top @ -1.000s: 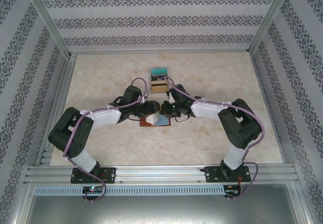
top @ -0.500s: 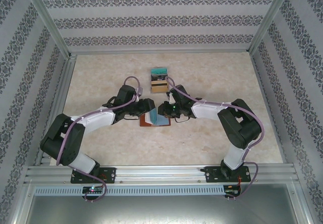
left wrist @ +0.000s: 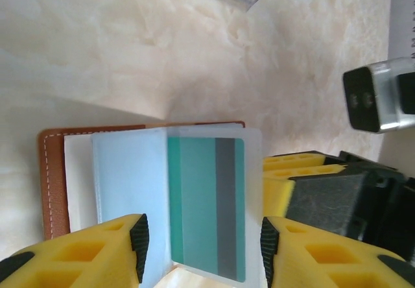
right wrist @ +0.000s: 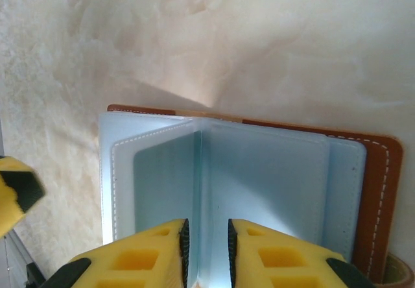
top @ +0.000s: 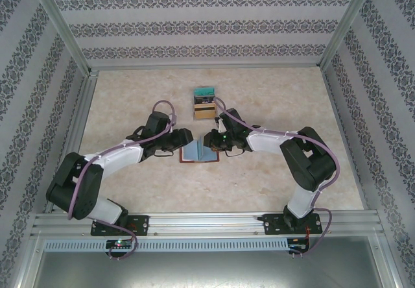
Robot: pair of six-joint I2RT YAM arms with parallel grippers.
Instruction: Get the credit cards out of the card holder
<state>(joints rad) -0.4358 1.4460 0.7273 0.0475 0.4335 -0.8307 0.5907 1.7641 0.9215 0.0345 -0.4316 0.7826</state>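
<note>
We log the left gripper [left wrist: 202, 252] with fingers spread, straddling a clear sleeve [left wrist: 253, 197] that holds a teal card [left wrist: 206, 204]. The right gripper [right wrist: 207, 252] has its fingers a narrow gap apart astride an upright middle page [right wrist: 201, 191]; we cannot tell whether they press it. Both forearms reach in low, wrists facing each other over the card holder [top: 198, 153], which lies open mid-table [top: 259, 184].

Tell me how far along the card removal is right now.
Done: the card holder lies open on the table, and a small stack sits beyond it. In hand: the right gripper, nearly closed, straddles a sleeve page while the left gripper stands open over a teal card inside its sleeve. Left: pulling that card out; other sleeves can't be checked.
</note>
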